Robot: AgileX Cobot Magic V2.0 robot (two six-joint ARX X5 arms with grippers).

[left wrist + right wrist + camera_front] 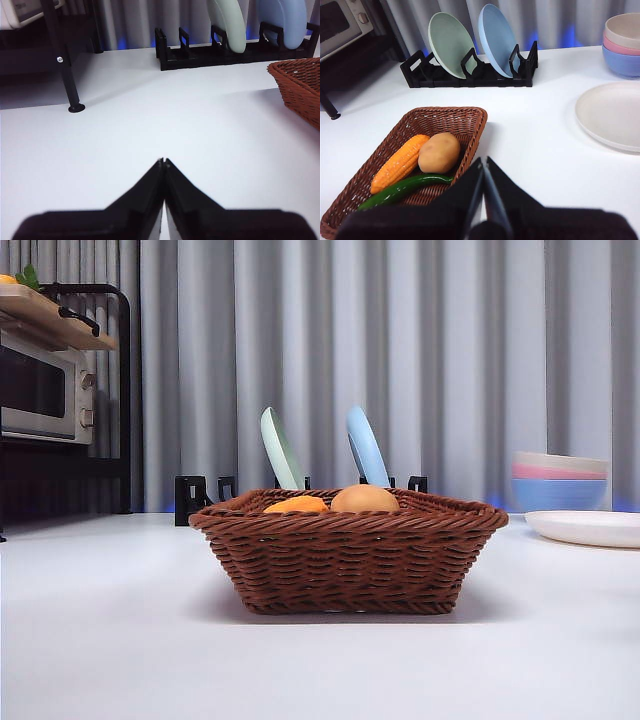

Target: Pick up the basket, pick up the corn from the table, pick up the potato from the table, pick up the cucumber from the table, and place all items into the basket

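Observation:
The reddish-brown wicker basket (348,550) stands on the white table (120,640). Inside it lie the orange corn (400,162), the tan potato (439,152) and the dark green cucumber (402,190), side by side. In the front view only the tops of the corn (297,505) and potato (365,499) show over the rim; the cucumber is hidden there. My right gripper (483,162) is shut and empty, above the table beside the basket (410,150). My left gripper (163,162) is shut and empty over bare table, with the basket's corner (300,85) off to one side.
A black dish rack (470,72) holds a green plate (451,45) and a blue plate (496,40) behind the basket. Stacked bowls (560,480) and a white plate (585,528) sit at the right. A microwave on a black stand (45,390) is at the left.

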